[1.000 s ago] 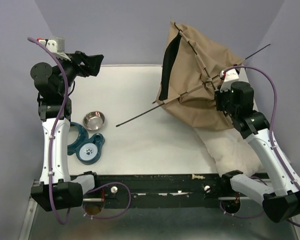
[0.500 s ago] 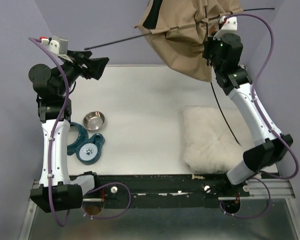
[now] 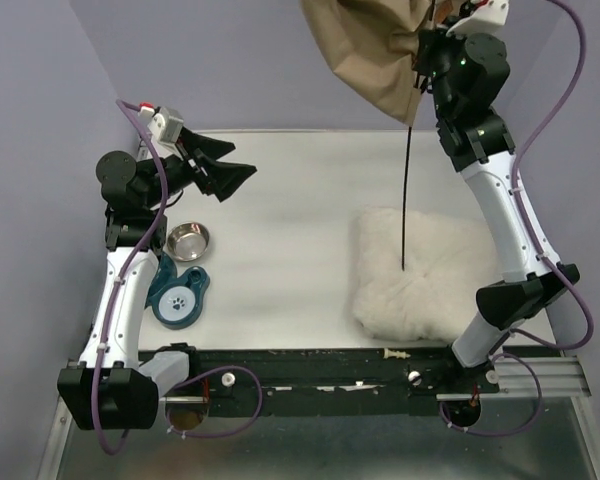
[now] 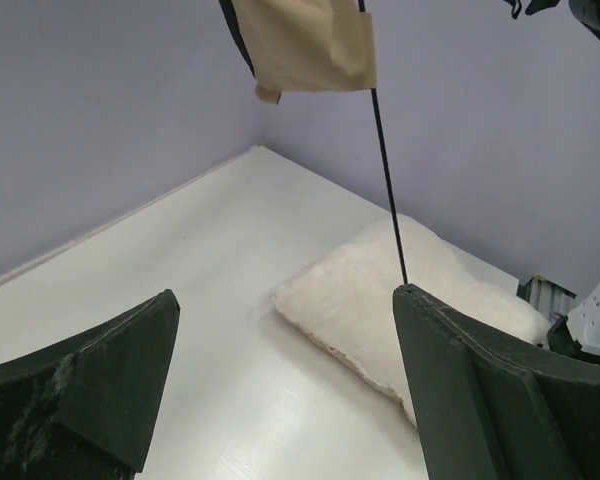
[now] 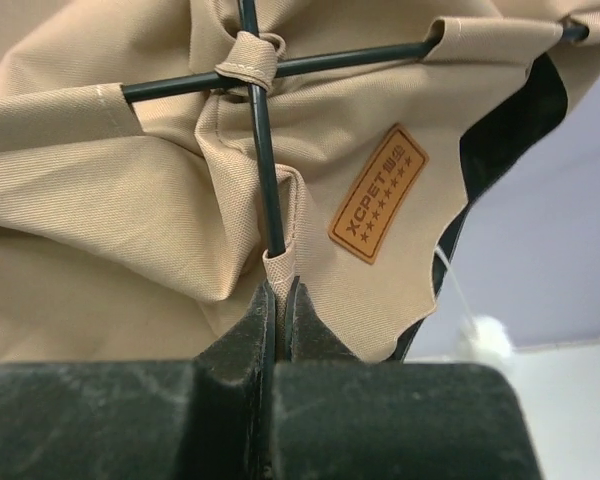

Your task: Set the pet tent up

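We hold the pet tent (image 3: 365, 45) aloft at the far right corner, well above the bench (image 3: 280, 220). The right claw (image 5: 278, 292) grasps it, clenched on a black pole (image 5: 263, 160) at its fabric sleeve, near the leather label (image 5: 378, 192). A hanging pole (image 3: 406, 190) drops straight down over the white cushion (image 3: 420, 285). The left claw (image 4: 285, 293) is released and empty, above the bench.

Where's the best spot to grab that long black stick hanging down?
Grip the thin black pole low, above the white fluffy cushion. It hangs straight down, clear of the tan fabric tent, so the open left end effector could pinch it from the left.
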{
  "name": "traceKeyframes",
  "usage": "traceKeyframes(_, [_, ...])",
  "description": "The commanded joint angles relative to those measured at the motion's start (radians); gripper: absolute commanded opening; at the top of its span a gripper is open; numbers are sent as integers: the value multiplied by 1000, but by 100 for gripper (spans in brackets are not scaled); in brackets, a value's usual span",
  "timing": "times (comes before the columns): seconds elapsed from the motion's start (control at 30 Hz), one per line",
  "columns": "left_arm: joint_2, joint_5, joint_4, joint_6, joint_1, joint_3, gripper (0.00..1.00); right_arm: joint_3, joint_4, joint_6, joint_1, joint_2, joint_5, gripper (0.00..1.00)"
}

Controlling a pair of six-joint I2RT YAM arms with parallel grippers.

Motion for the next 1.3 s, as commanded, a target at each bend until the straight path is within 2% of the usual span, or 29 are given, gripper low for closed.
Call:
traceKeyframes(0.0, [22,-26,104,-15,4,34,99,229,92,60,11,20,96,1])
traceKeyframes(0.07, [37,-33,111,-8,2,49,99,320,25,120,11,53,89,1])
traceKeyframes(0.23, [94,-6,108,-23,2,112,99,311,80,164,55,62,99,1])
traceKeyframes(0.27, [101,9,118,-49,-28,116,99,313,67,173,67,67,103,1])
traceKeyframes(0.43, [98,144,51,-59,-64,94,96,155,50,152,135,24,145,1])
traceKeyframes(0.5, [80,178,-30,-40,-97,55,96,91,34,157,149,5,173,1])
traceKeyframes(0.6, [43,174,-214,93,-160,-14,95,28,-23,212,155,-19,170,1])
traceKeyframes(0.7, [23,107,-424,277,-231,-78,94,-20,-74,239,161,-35,175,1])
traceKeyframes(0.77, [28,50,-457,265,-274,-136,92,-58,-111,269,162,-44,176,1])
traceKeyframes(0.87, [36,34,-365,140,-343,-260,87,-109,-184,334,162,-55,153,1])
traceKeyframes(1.03, [11,-64,-314,184,-440,-405,88,-209,-246,401,181,-122,106,1])
traceKeyframes(1.17, [2,-3,-272,173,-467,-492,87,-310,-238,413,196,-197,122,1])
traceKeyframes(1.27, [-24,8,-189,115,-545,-570,88,-354,-249,434,196,-234,112,1])
